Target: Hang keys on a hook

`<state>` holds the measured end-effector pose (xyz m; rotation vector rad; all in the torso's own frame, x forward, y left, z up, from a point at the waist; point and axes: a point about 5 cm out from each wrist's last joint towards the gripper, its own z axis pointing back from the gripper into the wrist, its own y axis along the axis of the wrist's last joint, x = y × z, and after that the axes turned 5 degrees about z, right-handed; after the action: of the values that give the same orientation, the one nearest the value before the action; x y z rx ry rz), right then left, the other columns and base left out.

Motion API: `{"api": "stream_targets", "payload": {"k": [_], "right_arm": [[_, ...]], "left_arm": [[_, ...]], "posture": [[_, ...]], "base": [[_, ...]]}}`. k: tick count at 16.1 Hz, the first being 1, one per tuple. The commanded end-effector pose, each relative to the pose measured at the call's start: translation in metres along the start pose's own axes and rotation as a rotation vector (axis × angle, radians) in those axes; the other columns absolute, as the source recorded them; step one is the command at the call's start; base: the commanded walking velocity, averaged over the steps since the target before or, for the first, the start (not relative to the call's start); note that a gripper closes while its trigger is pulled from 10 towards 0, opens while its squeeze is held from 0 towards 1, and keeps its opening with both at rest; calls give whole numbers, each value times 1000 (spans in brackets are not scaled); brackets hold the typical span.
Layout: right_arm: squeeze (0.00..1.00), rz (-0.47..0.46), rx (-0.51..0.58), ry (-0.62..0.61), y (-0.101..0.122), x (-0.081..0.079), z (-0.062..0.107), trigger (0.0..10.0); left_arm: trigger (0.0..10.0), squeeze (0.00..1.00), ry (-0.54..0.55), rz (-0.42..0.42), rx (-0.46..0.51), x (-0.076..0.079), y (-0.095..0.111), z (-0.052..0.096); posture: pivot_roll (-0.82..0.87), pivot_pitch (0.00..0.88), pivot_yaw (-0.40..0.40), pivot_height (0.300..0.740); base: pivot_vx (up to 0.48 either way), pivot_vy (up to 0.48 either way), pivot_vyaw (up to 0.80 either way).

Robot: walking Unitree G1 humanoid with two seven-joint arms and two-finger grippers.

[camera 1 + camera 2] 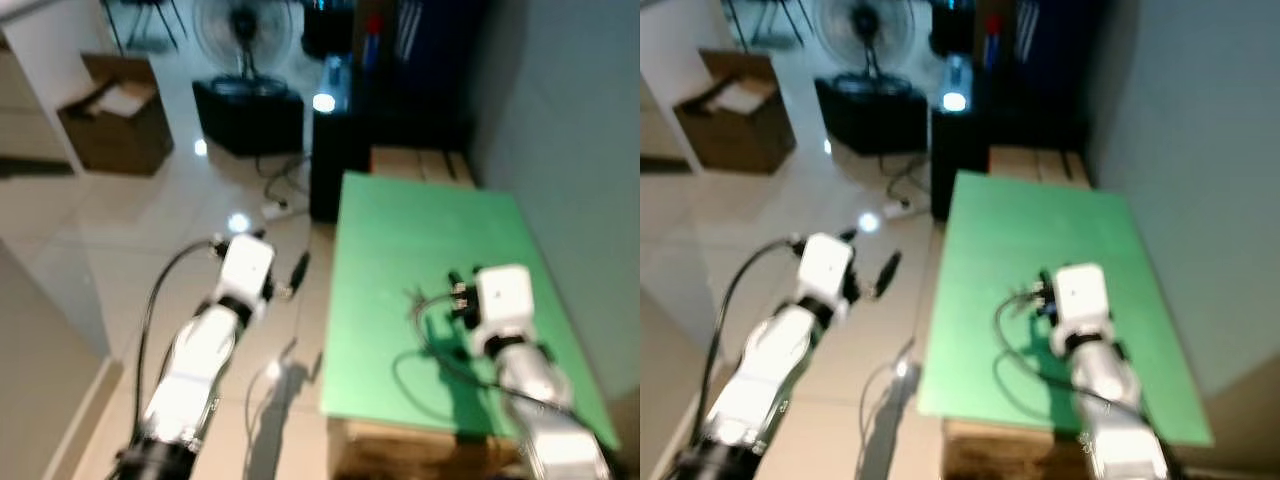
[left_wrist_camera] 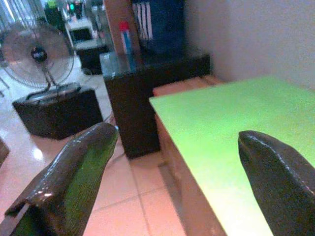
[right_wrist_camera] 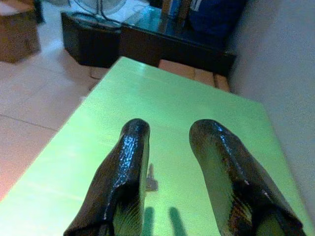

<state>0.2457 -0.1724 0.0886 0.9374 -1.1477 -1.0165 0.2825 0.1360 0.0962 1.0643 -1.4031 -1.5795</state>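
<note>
A small silver key [image 3: 151, 183] lies flat on the green tabletop [image 1: 420, 220], seen just beside one of my right gripper's black fingers [image 3: 125, 167]. My right gripper [image 1: 456, 287] hovers well above the middle of the table, open, with nothing between its fingers. My left gripper [image 1: 288, 262] hangs over the tiled floor just left of the table's edge. It is wide open and empty, and its fingers [image 2: 74, 172] frame the table's far left corner.
A dark cabinet [image 1: 335, 150] and a wooden crate [image 1: 420, 162] stand behind the table. A fan [image 1: 240, 40] on a black box, a cardboard box [image 1: 115, 120] and floor cables [image 1: 275, 205] lie to the left. A grey wall [image 1: 570, 120] borders the right.
</note>
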Motion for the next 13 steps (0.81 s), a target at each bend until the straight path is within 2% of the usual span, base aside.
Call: {"api": "stream_targets", "payload": {"k": [1,4,8,13], "right_arm": [[0,-6,-21,-13,-2,4,1,10000],[0,-12,-47,-15,-6,5,1,10000],[0,-67,-68,-24,-7,5,1,10000],[0,-81,-82,-23,-9,4,0,10000]], "left_arm": [[10000,0,5,-8,14,-1,5,-3],[10000,0,17,7,9,-3,6,-6],[10000,0,3,29,22,-4,7,-8],[10000,0,-18,28,25,-3,9,-10]], "posture": [[-157,0,20,740],[-163,0,25,740],[-165,0,32,740],[-166,0,40,740]], "base": [[0,0,0],[0,0,0],[0,0,0],[0,0,-734]]}}
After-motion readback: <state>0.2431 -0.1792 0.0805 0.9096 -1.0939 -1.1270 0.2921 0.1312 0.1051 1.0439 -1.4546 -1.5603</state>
